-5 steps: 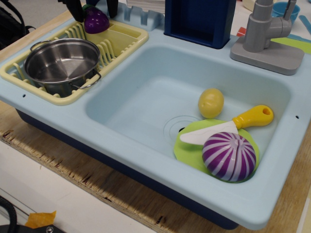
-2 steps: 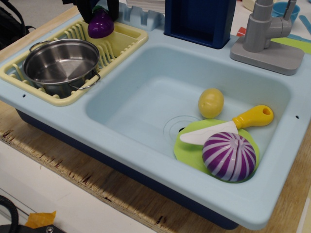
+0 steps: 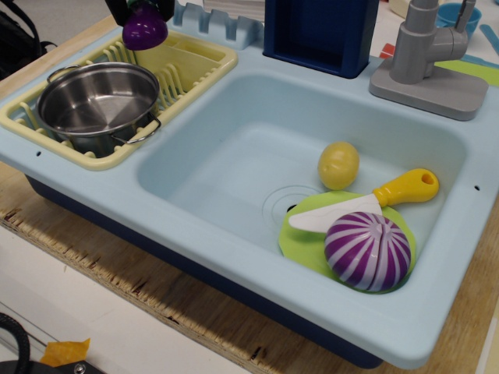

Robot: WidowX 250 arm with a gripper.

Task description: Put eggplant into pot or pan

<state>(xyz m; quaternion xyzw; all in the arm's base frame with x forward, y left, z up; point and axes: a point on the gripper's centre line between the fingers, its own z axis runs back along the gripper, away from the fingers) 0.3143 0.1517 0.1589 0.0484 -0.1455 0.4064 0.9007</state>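
Note:
The small glossy purple eggplant [image 3: 144,29] hangs at the top left, above the far end of the yellow dish rack [image 3: 191,61]. My gripper [image 3: 142,9] is shut on its stem end, with the black fingers mostly cut off by the top edge. The shiny steel pot [image 3: 97,101] with wire loop handles sits in the near end of the rack, in front and to the left of the eggplant. The pot holds nothing.
The light blue sink basin [image 3: 234,156] holds a yellow lemon-like toy [image 3: 338,164], a green plate [image 3: 304,245], a yellow-handled toy knife [image 3: 374,199] and a purple-and-white striped dome [image 3: 367,251]. A grey tap [image 3: 427,54] and a dark blue box [image 3: 321,31] stand behind.
The eggplant and gripper have risen and shifted left, toward the pot's side of the rack. The pot and sink items have not moved.

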